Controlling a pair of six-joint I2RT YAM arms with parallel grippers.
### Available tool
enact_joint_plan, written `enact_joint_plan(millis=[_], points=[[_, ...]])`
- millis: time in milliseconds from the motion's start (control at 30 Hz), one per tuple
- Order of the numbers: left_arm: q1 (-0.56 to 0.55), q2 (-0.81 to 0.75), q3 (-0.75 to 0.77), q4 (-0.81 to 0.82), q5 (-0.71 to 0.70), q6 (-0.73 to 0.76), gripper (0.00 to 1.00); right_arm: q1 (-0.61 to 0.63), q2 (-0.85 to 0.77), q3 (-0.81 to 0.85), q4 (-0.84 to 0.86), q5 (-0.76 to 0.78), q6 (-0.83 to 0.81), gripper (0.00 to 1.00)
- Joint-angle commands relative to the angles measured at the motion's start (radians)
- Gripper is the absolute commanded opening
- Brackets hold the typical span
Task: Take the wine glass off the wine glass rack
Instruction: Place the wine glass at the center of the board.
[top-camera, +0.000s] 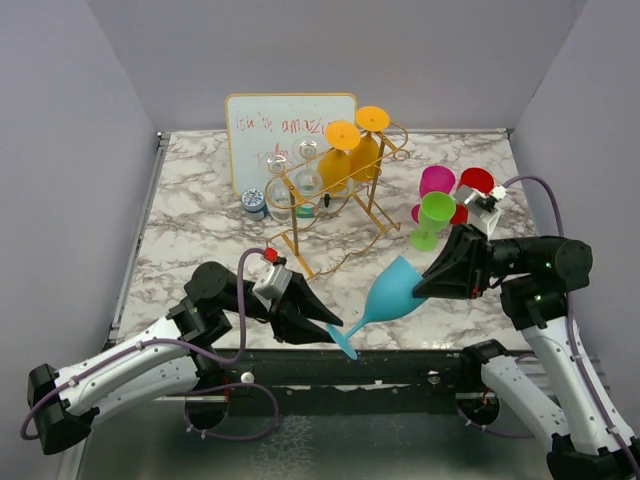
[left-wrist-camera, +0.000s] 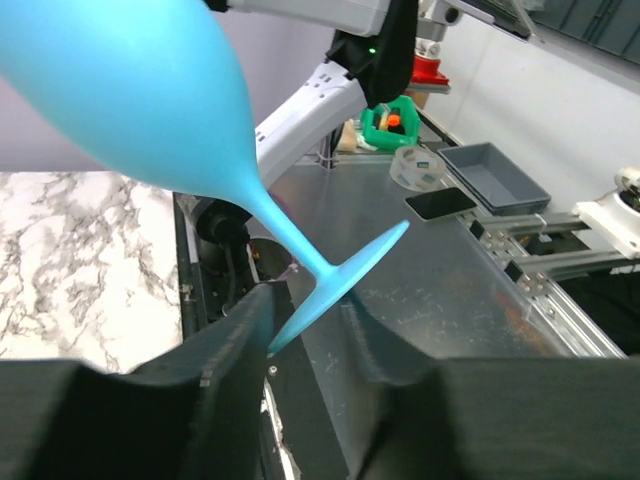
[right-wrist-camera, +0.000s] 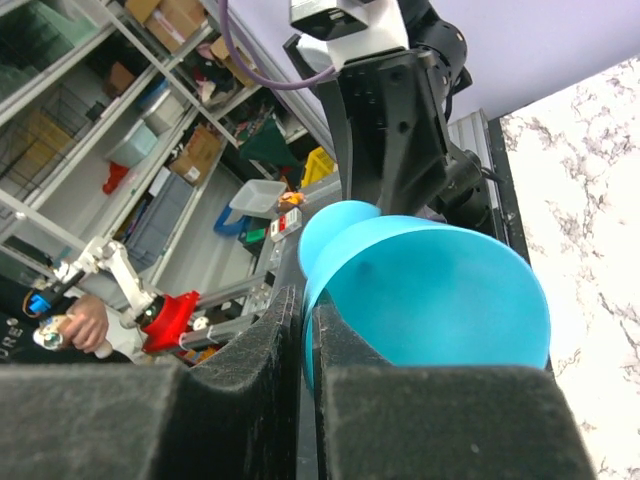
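Observation:
A blue wine glass hangs tilted above the table's near edge, between my two arms. My right gripper is shut on the rim of its bowl, one finger inside and one outside. My left gripper is open around the glass's foot; the foot's edge lies between the parted fingers, close to the left one. The gold wire wine glass rack stands mid-table and carries two orange glasses and some clear glasses, all upside down.
A small whiteboard with red writing stands behind the rack. Pink, red and green glasses are grouped at the right, close to my right arm. A small jar sits left of the rack.

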Motion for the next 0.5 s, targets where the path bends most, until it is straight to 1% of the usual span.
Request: enact_joint_plan(millis=[0, 267, 467], points=[[0.0, -0.003, -0.016, 0.001, -0.047, -0.051, 0.41, 0.001, -0.013, 0.04, -0.167, -0.016, -0.156, 0.01], [0.0, -0.008, -0.019, 0.001, -0.06, -0.058, 0.54, 0.001, -0.013, 0.037, -0.235, -0.01, -0.204, 0.0], [0.0, -0.044, -0.029, -0.01, -0.081, -0.058, 0.68, 0.001, -0.008, 0.079, -0.425, 0.002, -0.346, 0.01]])
